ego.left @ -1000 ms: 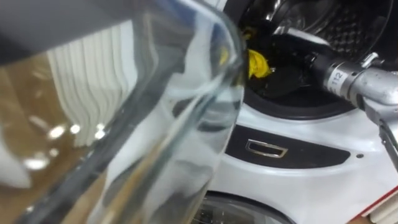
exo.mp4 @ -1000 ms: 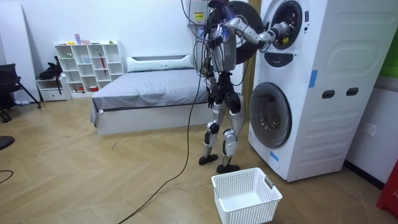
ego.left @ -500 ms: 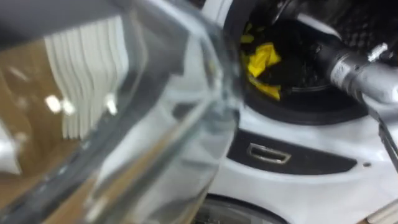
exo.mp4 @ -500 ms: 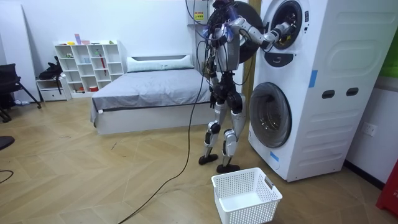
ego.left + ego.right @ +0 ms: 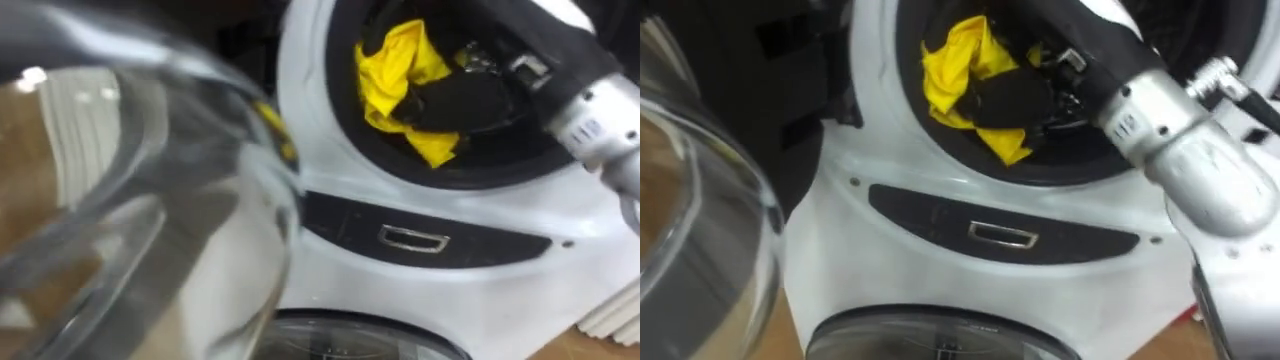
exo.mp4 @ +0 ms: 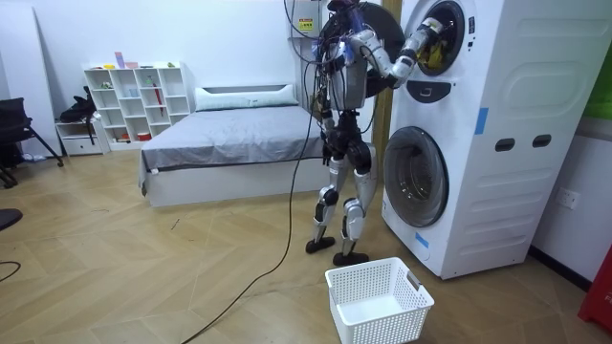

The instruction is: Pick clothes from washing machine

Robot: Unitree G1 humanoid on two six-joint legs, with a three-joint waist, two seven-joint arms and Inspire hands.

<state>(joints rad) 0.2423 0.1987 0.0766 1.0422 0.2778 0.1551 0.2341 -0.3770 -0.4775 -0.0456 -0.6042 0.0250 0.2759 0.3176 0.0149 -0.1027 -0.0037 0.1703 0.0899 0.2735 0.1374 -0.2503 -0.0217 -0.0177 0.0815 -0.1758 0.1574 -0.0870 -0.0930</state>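
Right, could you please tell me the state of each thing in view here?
upper washer door: open, swung out to the robot's left.
lower washer door: shut.
yellow cloth: bunched up, gripped.
right hand: shut on the yellow cloth.
laundry basket: upright on the floor, empty.

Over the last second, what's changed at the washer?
The right hand has closed on the crumpled yellow cloth and drawn it to the mouth of the upper white washing machine. The round glass door stays open; the white plastic basket stays put.
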